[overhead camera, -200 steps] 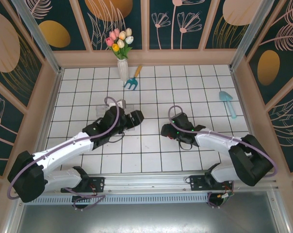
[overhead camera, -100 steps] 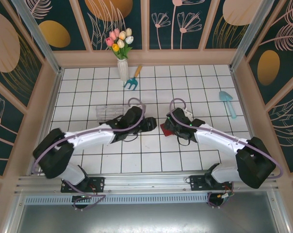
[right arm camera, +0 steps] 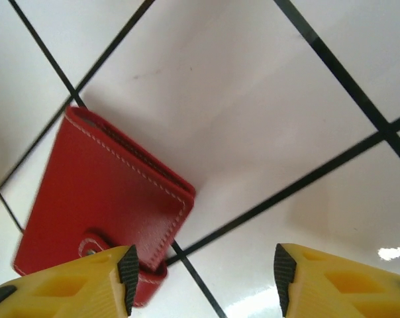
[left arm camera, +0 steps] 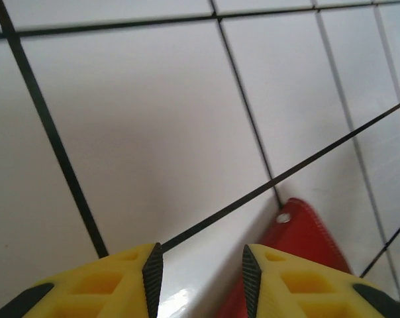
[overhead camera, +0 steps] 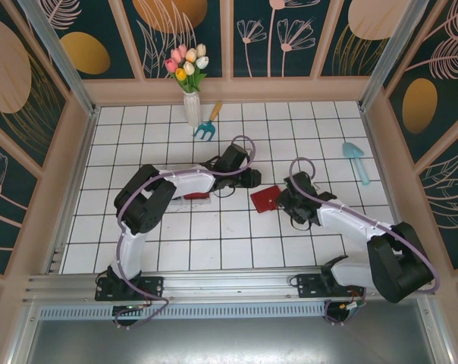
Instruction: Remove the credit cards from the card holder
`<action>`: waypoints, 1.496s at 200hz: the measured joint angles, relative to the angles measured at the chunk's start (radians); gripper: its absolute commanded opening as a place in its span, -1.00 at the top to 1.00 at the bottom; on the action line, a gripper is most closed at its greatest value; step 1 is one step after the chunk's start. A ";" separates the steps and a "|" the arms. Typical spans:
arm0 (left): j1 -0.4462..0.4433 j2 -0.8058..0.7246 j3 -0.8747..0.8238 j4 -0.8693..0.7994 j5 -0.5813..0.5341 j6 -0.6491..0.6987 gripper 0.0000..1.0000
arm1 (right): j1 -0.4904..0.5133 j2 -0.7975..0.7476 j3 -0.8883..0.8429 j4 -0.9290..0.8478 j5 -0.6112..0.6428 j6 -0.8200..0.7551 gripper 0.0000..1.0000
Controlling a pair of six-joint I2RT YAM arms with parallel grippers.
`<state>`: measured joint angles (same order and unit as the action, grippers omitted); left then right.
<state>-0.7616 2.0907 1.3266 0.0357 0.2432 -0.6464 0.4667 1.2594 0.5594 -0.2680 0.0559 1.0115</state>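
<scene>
The red card holder [overhead camera: 265, 199] lies folded shut on the white tiled table [overhead camera: 236, 235], between the two arms. In the right wrist view the card holder [right arm camera: 107, 199] shows its stitched edge and snap tab. Its near corner sits by the left finger of my right gripper [right arm camera: 205, 278], which is open over bare tile. My left gripper [left arm camera: 199, 278] is open too, with nothing between its fingers, and a corner of the card holder [left arm camera: 306, 232] lies just beyond its right finger. From above, the left gripper [overhead camera: 252, 180] is to the upper left of the holder and the right gripper [overhead camera: 284, 199] is at its right edge. The credit cards are hidden.
A clear compartment tray [overhead camera: 185, 193] with a red piece lies under the left arm's forearm. At the back stand a vase of tulips [overhead camera: 189, 106] and a blue hand rake [overhead camera: 207, 125]. A light blue trowel [overhead camera: 356, 161] lies at the right. Wooden walls enclose the table.
The left arm swung right from the clear tray toward the card holder. The right gripper drew back to the right, uncovering the holder. Both grippers' jaws narrowed.
</scene>
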 measured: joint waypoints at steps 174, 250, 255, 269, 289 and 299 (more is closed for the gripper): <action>-0.070 -0.186 -0.293 0.085 0.031 -0.114 0.21 | -0.023 0.381 0.423 -0.047 -0.054 -0.338 -0.05; -0.054 -0.160 -0.252 0.099 0.042 -0.110 0.37 | 0.148 0.401 0.471 -0.254 0.095 -0.302 0.33; -0.054 -0.160 -0.253 0.100 0.042 -0.111 0.37 | 0.153 0.404 0.472 -0.258 0.100 -0.301 0.33; -0.054 -0.160 -0.260 0.103 0.045 -0.111 0.37 | 0.163 0.416 0.472 -0.268 0.105 -0.297 0.33; -0.054 -0.160 -0.279 0.119 0.045 -0.117 0.39 | 0.166 0.441 0.474 -0.272 0.104 -0.297 0.32; -0.056 -0.159 -0.288 0.122 0.045 -0.119 0.43 | 0.166 0.456 0.477 -0.272 0.104 -0.297 0.31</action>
<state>-0.8173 1.9312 1.0386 0.1577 0.2886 -0.7650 0.6331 1.7153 1.0363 -0.5396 0.1600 0.7147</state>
